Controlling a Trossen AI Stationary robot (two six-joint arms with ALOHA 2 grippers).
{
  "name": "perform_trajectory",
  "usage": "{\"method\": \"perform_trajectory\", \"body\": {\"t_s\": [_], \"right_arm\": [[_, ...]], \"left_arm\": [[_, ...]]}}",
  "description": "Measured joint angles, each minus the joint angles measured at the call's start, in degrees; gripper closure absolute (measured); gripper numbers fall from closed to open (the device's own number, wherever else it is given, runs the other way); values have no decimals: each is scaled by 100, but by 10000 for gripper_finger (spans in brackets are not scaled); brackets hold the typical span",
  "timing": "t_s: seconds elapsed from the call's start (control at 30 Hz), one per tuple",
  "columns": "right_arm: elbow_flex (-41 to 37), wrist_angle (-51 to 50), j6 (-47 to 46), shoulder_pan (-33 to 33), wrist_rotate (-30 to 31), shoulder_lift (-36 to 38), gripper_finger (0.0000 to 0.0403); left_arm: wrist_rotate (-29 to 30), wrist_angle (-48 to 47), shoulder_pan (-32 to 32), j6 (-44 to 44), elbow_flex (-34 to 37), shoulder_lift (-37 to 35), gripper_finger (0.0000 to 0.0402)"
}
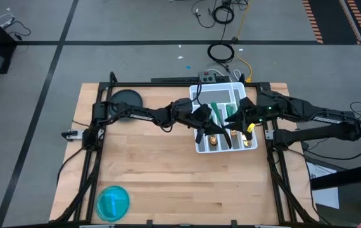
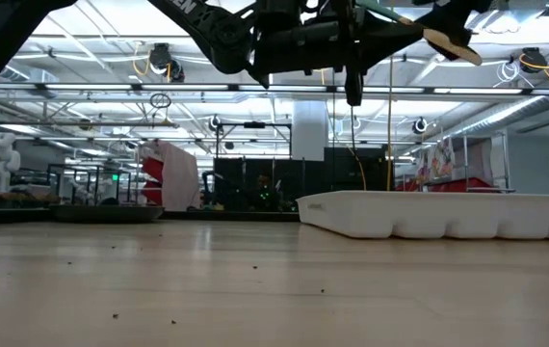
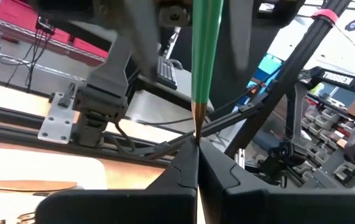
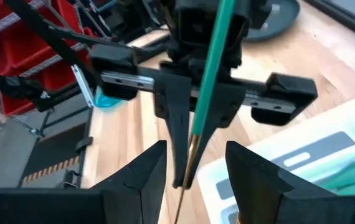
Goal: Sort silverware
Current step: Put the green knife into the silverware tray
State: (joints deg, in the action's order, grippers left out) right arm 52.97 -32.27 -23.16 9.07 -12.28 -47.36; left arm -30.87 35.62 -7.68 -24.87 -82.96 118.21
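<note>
left gripper (image 3: 196,163): closed on green-handled utensil (image 3: 206,56), held above white tray (image 1: 239,92) at right of centre, high view | right gripper (image 4: 196,163): fingers apart, facing it, gripping nothing | other silverware (image 1: 221,136): in tray compartments

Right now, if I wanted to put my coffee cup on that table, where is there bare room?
The wooden table is bare between the blue bowl and the white tray, and along the near edge. It is crowded at the tray, where the left tool and right tool meet.
</note>
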Motion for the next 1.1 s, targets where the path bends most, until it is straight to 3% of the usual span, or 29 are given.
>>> {"method": "perform_trajectory", "body": {"t_s": [0.33,0.4,0.53,0.77,0.87,1.1], "right_arm": [[0,210,238,2,-160,-551,252],[0,215,397,2,-163,-638,279],[-1,343,797,-5,-166,-684,382],[-2,444,1072,-28,-114,-550,400],[-2,219,1181,-7,121,-518,400],[-2,-198,929,383,166,-198,402]], "left_arm": [[59,-7,-1,23,0,0,401],[71,-12,-3,25,0,0,401],[79,-35,-7,42,11,0,401],[225,12,-7,32,4,-22,400],[204,-67,-46,-16,4,-22,383],[-638,-620,-156,-186,4,-15,300]]}}
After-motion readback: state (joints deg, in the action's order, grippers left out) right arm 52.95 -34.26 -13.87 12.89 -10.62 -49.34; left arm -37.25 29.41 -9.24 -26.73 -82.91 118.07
